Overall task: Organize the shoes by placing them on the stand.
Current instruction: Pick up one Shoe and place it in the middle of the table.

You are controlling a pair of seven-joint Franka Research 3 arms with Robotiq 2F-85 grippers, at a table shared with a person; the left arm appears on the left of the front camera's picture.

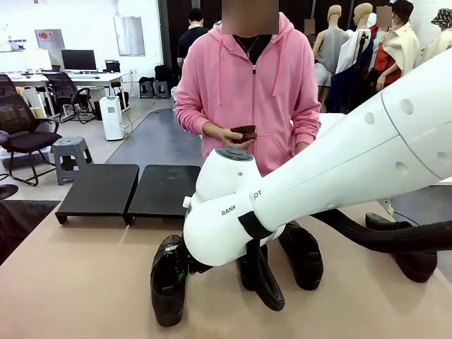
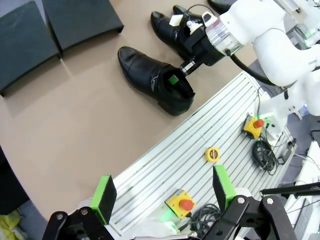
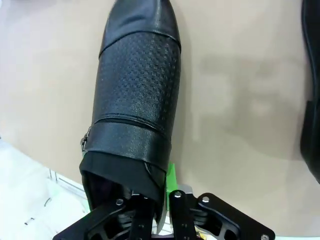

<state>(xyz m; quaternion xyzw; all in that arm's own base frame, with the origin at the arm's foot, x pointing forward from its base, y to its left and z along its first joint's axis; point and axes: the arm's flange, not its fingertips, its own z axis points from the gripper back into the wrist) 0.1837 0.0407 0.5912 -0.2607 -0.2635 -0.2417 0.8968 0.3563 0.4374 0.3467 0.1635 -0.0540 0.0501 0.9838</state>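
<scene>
Progress check: none of the four shoes is placed.

Stand [image 1: 131,191]: sits toward the far side of the table [image 1: 78,282]. Both flat trays are bare.

Shoes: all four lie on the table, on the robot's side of the stand and off to its right.
- gripped shoe [image 1: 168,282]: nearest the stand, but clearly apart from it.
- second shoe [image 2: 165,31]: just beside the gripped one, on the side away from the stand, partly behind the right arm.
- third shoe [image 1: 304,256]: farther right of the stand.
- fourth shoe [image 1: 409,258]: farthest from the stand.

Right pincer [image 3: 159,180]: starting to open at the collar of the gripped shoe at its heel end. One finger is down inside the opening and the other is outside, with its green pad against the leather. The sole looks to be resting on the table; I cannot tell whether a lift has begun.

Left pincer [image 2: 162,192]: jaws wide apart with nothing between them. It hangs over the robot-side edge of the table, well apart from the stand.

Person [image 1: 247,85]: stands beyond the stand holding a small brown block [image 1: 244,132], with both hands clear of the shoes.

Judgement: the first pick is not yet secured — the carry is not done. Left to do: lift this shoe, take it to a tray and set it down, then do the same for the other three. The two trays look roomy enough for all four.
</scene>
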